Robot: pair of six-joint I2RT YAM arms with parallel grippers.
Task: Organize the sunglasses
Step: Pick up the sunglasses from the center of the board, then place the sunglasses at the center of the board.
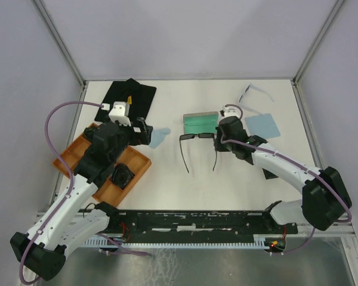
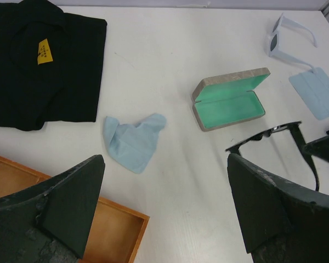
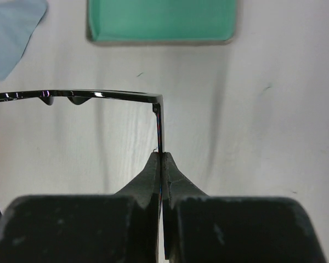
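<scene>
Gripping black sunglasses (image 3: pixel 98 96) temple, right claw (image 3: pixel 161 160) clamped.

You see the worktop (image 1: pixel 167 179) from high above its near edge, each wrist camera looking low and close — all three share the green-lined case (image 1: pixel 201 123).

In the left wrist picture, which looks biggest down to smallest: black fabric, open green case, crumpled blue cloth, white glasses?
Largest: black fabric; then open green case and crumpled blue cloth, too alike to rank; white glasses smallest.
</scene>
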